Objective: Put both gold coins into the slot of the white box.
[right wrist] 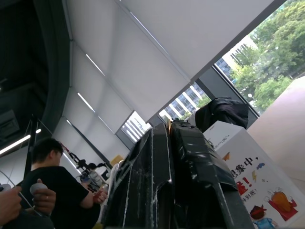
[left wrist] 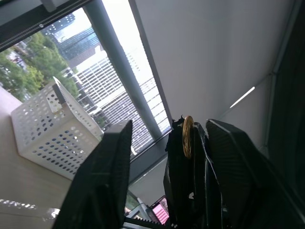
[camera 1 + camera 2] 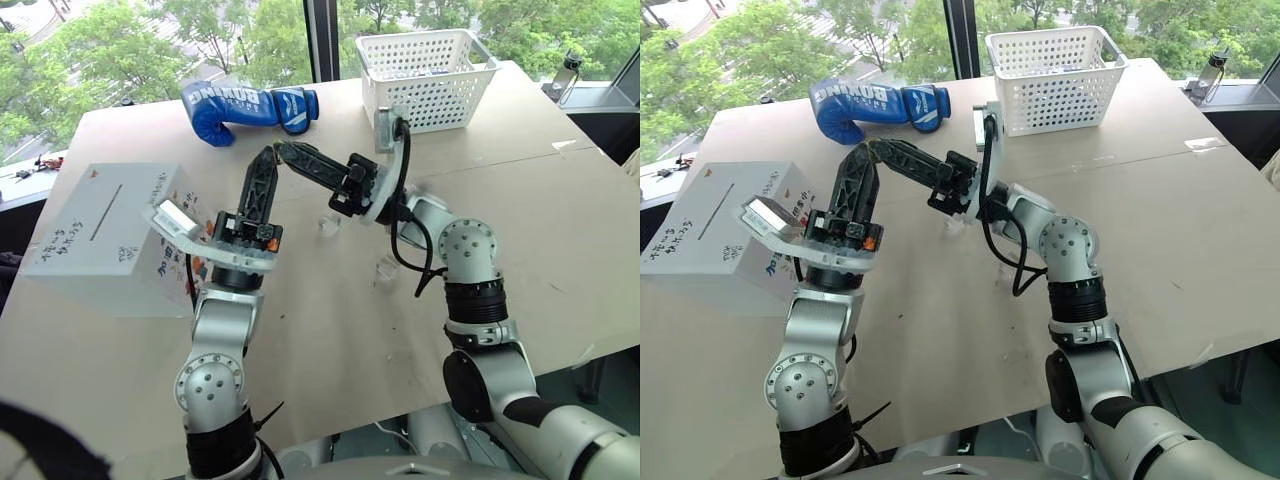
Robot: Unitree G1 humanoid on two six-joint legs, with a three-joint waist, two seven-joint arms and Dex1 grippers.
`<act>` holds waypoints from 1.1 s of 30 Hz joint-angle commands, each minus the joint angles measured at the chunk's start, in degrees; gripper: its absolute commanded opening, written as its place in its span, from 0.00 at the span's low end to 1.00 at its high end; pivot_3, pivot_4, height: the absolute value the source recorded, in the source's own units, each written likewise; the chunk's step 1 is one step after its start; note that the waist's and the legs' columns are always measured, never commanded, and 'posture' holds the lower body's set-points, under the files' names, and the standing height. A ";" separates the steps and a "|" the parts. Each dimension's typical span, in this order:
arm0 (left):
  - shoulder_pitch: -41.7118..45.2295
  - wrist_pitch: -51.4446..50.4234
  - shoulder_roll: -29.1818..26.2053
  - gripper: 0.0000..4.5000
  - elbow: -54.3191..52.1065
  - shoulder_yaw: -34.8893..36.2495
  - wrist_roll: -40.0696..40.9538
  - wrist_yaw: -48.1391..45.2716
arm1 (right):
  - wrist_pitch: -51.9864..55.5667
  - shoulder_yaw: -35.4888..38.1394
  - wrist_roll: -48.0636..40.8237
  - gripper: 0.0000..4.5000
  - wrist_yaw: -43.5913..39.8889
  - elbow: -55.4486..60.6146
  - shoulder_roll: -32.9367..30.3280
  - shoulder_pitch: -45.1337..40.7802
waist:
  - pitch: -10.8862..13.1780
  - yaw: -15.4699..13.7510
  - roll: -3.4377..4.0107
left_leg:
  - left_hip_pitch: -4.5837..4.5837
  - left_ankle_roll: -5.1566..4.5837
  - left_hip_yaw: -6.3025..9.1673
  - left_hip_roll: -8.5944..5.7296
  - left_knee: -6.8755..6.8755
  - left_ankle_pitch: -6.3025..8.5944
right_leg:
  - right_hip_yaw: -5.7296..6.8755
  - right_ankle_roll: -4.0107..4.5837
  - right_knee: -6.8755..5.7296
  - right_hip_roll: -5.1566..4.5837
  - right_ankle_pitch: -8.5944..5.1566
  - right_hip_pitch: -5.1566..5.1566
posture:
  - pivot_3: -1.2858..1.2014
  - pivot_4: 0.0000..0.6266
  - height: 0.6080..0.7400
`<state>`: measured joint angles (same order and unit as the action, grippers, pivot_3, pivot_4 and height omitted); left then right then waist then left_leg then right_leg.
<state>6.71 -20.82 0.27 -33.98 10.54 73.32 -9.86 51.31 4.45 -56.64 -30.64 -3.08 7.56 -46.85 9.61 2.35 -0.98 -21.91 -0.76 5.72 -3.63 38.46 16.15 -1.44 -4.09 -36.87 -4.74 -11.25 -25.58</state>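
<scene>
Above the middle of the counter (image 3: 560,230) the right end effector (image 1: 167,125) is clamped on a gold coin (image 2: 188,136), holding it on edge so that the rim stands just proud of the fingertips. The left end effector (image 3: 266,156) is raised to meet it. Its two fingers stand apart on either side of the coin and of the fingertips that hold it, with nothing in their grip. Where the second coin lies I cannot tell. The white box (image 3: 100,230) sits at the left of the counter, slot (image 3: 106,211) facing up, well apart from the coin. Two clear holders (image 3: 328,225) stand on the counter under the arms. The coin looks rigid, thin, light and smooth, so it probably will not bend or break but could easily slide or pivot between hard pads, or drop during a handover. The safest hold is likely across its two flat faces, low on the disc. That would leave most of the rim free to enter the slot edge first, with the disc lined up along the slit.
</scene>
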 commanded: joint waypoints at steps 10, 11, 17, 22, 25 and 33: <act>1.60 0.67 0.03 0.01 -1.21 -3.32 1.97 -1.65 | 0.98 -2.44 -3.70 0.00 -0.18 3.46 1.85 0.06 | 0.00 -0.02 0.00 | 0.01 0.00 -0.01 -0.01 0.00 0.00 | -0.02 0.00 0.00 0.01 0.00 0.00 | 0.52 0.24 0.85; 1.59 0.72 -0.06 0.01 -1.22 -3.35 2.08 -1.66 | 0.97 -2.51 -3.71 0.00 -0.38 3.46 1.78 0.08 | 0.00 -0.02 0.00 | 0.00 0.00 -0.01 -0.01 0.00 0.00 | -0.02 0.00 0.01 0.00 0.00 0.00 | 0.52 0.24 0.85; 4.55 1.58 -2.47 0.00 -1.88 -0.76 1.98 3.00 | -2.05 -1.40 -1.89 0.53 -2.25 2.51 -0.04 -0.57 | 0.00 -0.08 0.00 | 0.00 0.00 0.02 -0.01 0.00 0.00 | 0.01 0.00 0.01 0.02 0.00 0.00 | 0.52 0.24 0.85; 10.54 -0.04 -13.28 0.00 -4.47 5.99 3.00 13.22 | -9.47 -4.09 6.25 0.61 -12.40 0.56 -8.25 -2.24 | 0.01 -0.09 0.00 | 0.01 0.00 0.01 -0.03 0.01 0.00 | 0.00 0.00 0.01 0.02 0.00 0.02 | 0.52 0.24 0.85; 12.11 -5.90 -27.88 0.00 -6.02 11.47 1.16 21.64 | -16.60 -8.41 13.95 0.61 -21.13 -0.69 -14.63 -3.27 | 0.05 0.12 0.00 | 0.00 0.01 0.03 -0.03 0.01 -0.01 | 0.02 -0.01 0.00 0.04 0.00 -0.02 | 0.52 0.24 0.85; 0.16 -20.60 -57.13 0.00 -9.53 29.12 9.65 32.43 | -25.75 -13.07 21.61 0.61 -33.41 -0.08 -20.07 -6.68 | 0.17 0.44 0.05 | -0.03 0.03 0.01 0.19 -0.18 0.01 | -0.03 -0.02 0.09 0.17 -0.01 -0.20 | 0.52 0.24 0.85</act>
<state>7.73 -38.93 -54.49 -41.21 35.27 80.21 20.43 26.94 -8.62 -35.26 -62.33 -5.45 -12.37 -51.49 9.78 2.79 -0.94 -21.94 -0.73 5.74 -3.45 38.27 16.16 -1.45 -4.10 -36.76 -4.58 -11.27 -25.75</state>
